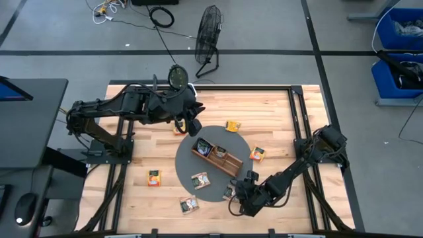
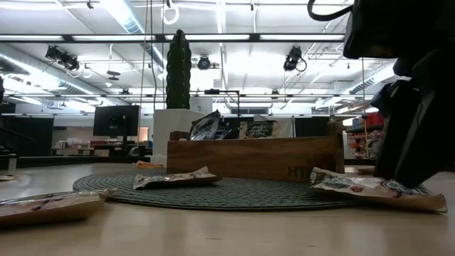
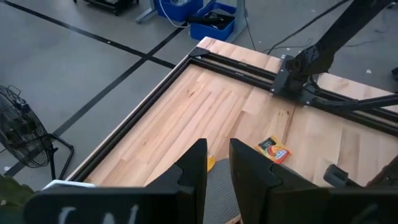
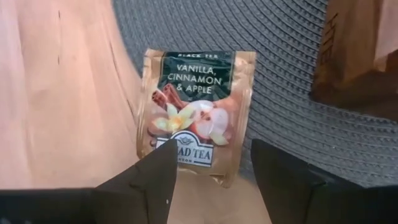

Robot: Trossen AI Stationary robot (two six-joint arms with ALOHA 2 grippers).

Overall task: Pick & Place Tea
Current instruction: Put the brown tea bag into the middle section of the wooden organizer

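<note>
Seven loose tea packets (image 1: 154, 177) (one tray (image 1: 217, 158)).

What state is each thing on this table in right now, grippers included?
Right gripper: open, poised over the vanilla packet.
Vanilla packet: flat, half on the mat's edge, not gripped.
Left gripper: narrow gap, holding nothing, near the tray.
Wooden tray: on the mat, some packets inside.
Round mat: lying flat.
Orange packet: loose on the table.

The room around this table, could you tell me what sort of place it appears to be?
Probably a robotics lab or workshop in an open industrial hall: grey concrete floor with a standing fan, blue storage bins, loose cables, and exposed ceiling lights above a distant monitor.
</note>
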